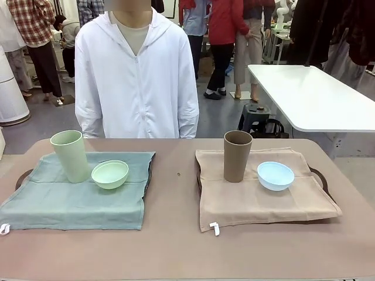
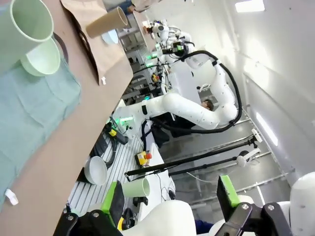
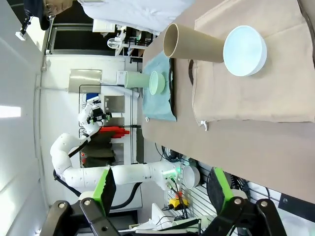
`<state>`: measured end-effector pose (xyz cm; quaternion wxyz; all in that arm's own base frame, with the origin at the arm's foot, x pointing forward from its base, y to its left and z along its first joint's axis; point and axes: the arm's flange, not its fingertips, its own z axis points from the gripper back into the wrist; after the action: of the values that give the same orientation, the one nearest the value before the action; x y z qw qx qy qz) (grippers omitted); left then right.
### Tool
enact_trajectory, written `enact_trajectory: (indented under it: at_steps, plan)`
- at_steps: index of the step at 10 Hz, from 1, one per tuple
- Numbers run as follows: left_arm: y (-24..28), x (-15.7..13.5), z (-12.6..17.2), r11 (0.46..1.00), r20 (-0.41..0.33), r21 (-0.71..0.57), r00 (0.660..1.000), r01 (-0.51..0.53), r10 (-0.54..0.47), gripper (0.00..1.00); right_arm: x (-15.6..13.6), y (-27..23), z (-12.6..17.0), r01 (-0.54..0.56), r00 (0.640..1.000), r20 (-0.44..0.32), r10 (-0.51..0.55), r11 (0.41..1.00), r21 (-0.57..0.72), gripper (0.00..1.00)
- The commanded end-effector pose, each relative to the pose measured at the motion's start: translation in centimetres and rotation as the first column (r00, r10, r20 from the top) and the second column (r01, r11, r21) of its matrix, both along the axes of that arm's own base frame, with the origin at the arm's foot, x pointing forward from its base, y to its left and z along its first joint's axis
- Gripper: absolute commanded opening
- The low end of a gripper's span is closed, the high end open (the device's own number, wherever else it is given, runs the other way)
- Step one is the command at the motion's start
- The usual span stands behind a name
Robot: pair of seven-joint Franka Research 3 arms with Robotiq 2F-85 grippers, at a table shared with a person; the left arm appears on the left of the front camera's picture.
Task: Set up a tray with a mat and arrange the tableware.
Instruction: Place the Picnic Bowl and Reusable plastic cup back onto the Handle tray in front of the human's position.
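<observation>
Tableware sits on two mat-covered trays on the brown table [image 1: 176, 246], person in white zip jacket [image 1: 136, 76] standing at far side, hands behind table edge, can't see them.

Robot's left side: dark tray [image 1: 22, 177] w/ only its handle edges showing under a green-grey mat [image 1: 70, 202]. Pale green cup [image 1: 69, 156] upright on the mat's far left part; pale green bowl [image 1: 110, 174] just beside it on the right, upright, looks close to touching but can't tell for sure. White tag [image 1: 4, 229] at mat's near left corner.

Robot's right side: 2nd dark tray [image 1: 320, 178] under a tan mat [image 1: 263, 199], rim visible at both ends. Brown cup [image 1: 237, 156] upright near mat's far left; light blue bowl [image 1: 275, 175] to its right, small gap between. White tag [image 1: 214, 228] at near left corner of this mat, lying on the table.

Trays apart, bare table strip between them.

Left gripper [image 2: 171, 199] in left wrist view: green pads spread wide, nothing between, off the table's edge, away from the green mat set. Right gripper [image 3: 162, 189] in right wrist view: jaws likewise wide apart & empty, held back from table's near edge, brown cup and blue bowl well ahead of it
</observation>
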<state>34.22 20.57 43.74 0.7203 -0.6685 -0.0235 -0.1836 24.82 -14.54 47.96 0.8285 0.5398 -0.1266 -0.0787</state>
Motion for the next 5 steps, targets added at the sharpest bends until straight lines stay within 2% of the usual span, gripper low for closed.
enact_trajectory:
  at_steps: [1,5]
  plan:
    - [0.75,-0.23,0.87,1.000,-0.009,0.014,1.000,-0.016,0.017,1.00,0.06,-0.01,0.18,-0.005,1.000,0.020,0.005,1.000,0.014,1.00]
    - [0.75,-0.23,0.87,1.000,-0.009,0.014,1.000,-0.016,0.017,1.00,0.06,-0.01,0.18,-0.005,1.000,0.020,0.005,1.000,0.014,1.00]
